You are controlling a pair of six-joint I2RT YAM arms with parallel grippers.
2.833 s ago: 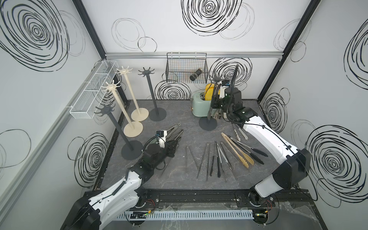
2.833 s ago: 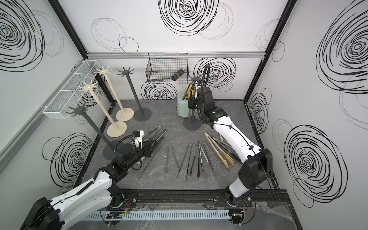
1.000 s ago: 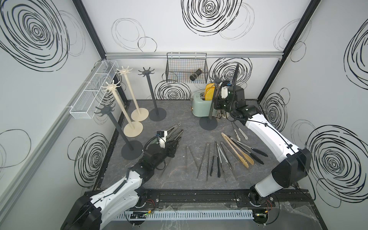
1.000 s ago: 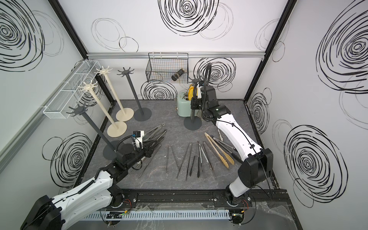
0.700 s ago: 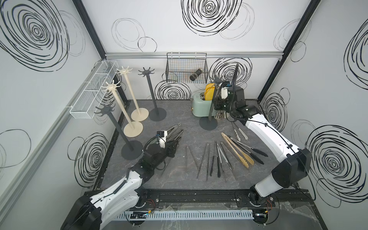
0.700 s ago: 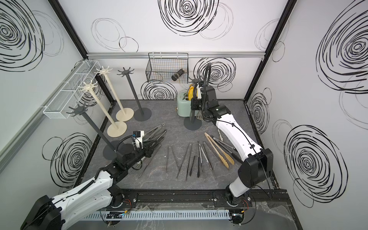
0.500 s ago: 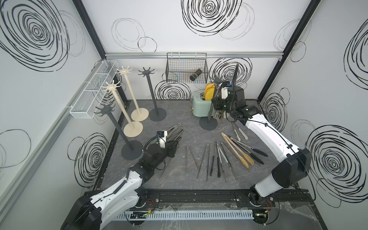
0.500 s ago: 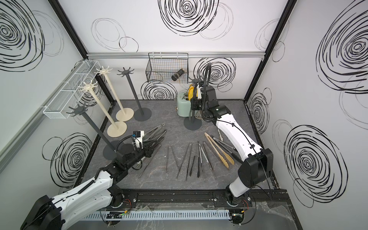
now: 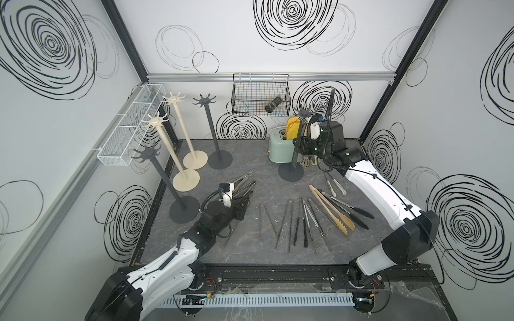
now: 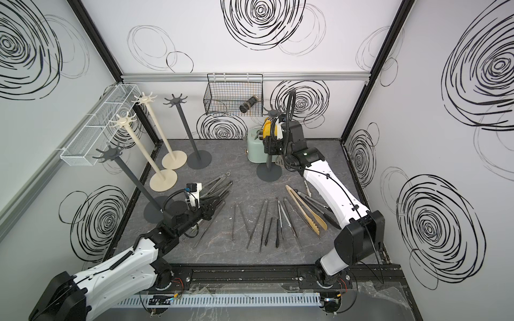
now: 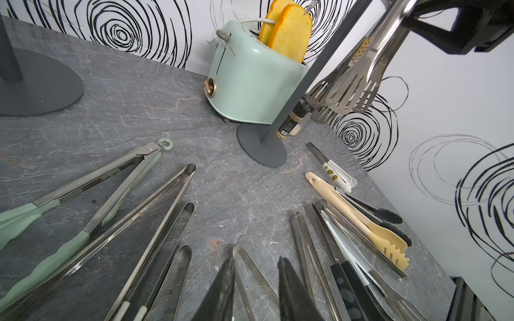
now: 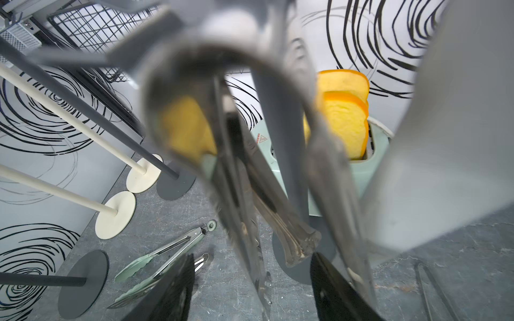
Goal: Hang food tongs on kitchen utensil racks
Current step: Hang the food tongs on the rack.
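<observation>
Tongs (image 11: pixel 351 83) of shiny steel now hang on the grey rack (image 9: pixel 291 174) beside the toaster (image 9: pixel 278 148), because the right fingers (image 12: pixel 172 289) just spread and let go, so this pair is done.

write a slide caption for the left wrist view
Steel tongs hang beside a dark grey rack pole and mint toaster; more tongs lie fanned on the grey table.

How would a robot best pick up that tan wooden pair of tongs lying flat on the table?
Probably from straight above, with the jaws set across the two arms of the tan tongs, just past their joined end. They lie flat, and there the arms run close together. Toward the toothed heads they widen, and the black-tipped tongs lie close alongside.
</observation>
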